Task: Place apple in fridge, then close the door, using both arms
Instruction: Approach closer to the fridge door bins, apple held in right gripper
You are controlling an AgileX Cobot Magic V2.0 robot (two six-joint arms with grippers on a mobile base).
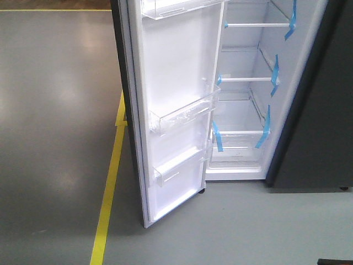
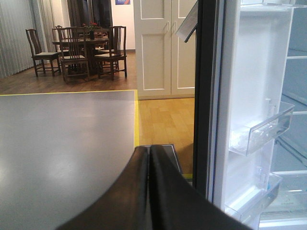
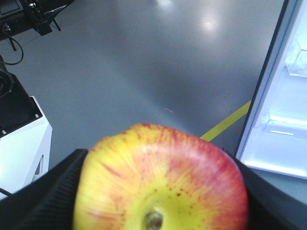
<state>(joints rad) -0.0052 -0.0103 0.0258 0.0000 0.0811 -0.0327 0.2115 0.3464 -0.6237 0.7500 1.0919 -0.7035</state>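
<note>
The right claw pinches the apple between its two black fingers, stem end towards the camera. The apple is outside the fridge, over the grey floor near a yellow line. The left claw holds nothing, its fingers pressed together, well short of the door. The door stands wide open, its white inner face and clear bins showing. Blue tape marks the fridge's shelves.
</note>
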